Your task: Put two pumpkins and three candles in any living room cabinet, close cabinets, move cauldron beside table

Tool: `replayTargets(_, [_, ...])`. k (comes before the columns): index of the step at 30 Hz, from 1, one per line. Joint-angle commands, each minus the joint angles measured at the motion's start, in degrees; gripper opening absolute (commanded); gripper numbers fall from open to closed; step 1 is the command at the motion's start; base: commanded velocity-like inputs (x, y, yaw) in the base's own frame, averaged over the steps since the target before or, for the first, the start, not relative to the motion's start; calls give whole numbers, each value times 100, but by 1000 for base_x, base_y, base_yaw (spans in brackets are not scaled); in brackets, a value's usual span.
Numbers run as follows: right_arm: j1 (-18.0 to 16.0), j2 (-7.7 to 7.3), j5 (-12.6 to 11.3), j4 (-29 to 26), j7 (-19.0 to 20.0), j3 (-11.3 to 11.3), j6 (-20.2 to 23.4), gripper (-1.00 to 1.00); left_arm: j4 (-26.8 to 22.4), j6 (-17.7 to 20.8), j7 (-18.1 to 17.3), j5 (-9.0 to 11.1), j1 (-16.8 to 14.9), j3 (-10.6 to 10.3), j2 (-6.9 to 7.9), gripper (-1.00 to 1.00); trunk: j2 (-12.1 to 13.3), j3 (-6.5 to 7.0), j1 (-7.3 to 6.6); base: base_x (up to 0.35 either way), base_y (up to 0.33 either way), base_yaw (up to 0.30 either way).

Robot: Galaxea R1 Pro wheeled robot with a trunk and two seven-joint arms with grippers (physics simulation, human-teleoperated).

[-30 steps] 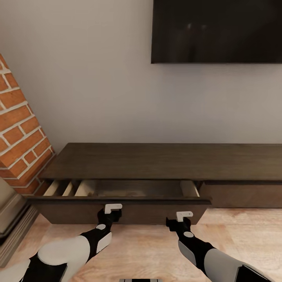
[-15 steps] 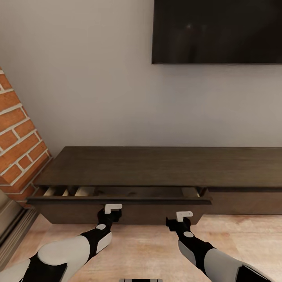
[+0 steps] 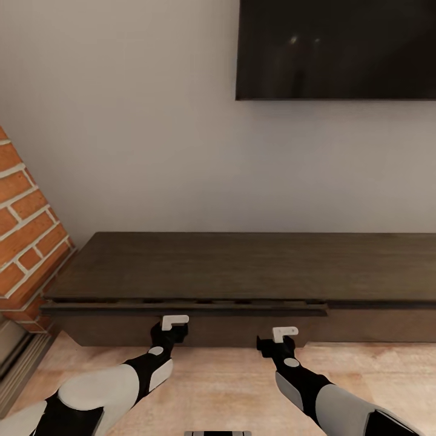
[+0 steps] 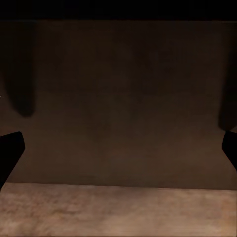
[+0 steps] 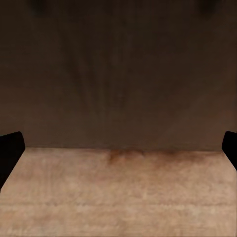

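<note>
The long low dark-brown cabinet point(image 3: 242, 266) stands against the wall in the head view. Its left drawer front point(image 3: 109, 327) sticks out only slightly, leaving a thin dark slit under the top. My left gripper point(image 3: 174, 323) and right gripper point(image 3: 284, 334) are both right at that front panel, about a shoulder's width apart. In the wrist views the dark panel point(image 4: 123, 98) point(image 5: 123, 74) is very near, and the black fingertips point(image 4: 10, 155) point(image 5: 10, 153) sit far apart at the picture's sides, so both grippers are open and hold nothing. The pumpkins, candles and cauldron are out of view.
A black television point(image 3: 336, 48) hangs on the grey wall above the cabinet. A red brick fireplace side point(image 3: 24, 242) rises at the left, close to the cabinet's end. Light wood floor point(image 3: 224, 381) lies under my arms.
The drawer has slid from well open, its inside showing, to almost fully in. The whole view has shifted towards the cabinet, while my arms keep the same pose in it.
</note>
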Motion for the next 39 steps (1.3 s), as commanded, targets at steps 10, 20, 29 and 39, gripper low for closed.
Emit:
replayTargets(10, [0,0,0,4,0,0,0,100,6,-2,4,-10,5,16,1,100,0,0,0,137,0,0])
replayTargets(20, [0,7,-7,-8,0,0,0,100,-1,-4,3,-10,-2,17,0,100,0,0,0,-90,0,0])
replayTargets(29, [0,7,-9,-8,0,0,-24,100,0,-7,4,-10,1,17,1,100,0,0,0,-328,0,0])
replayTargets(39, [0,9,-9,26,1,11,-320,100,-2,-5,5,-10,3,17,-1,100,0,0,0,-324,0,0])
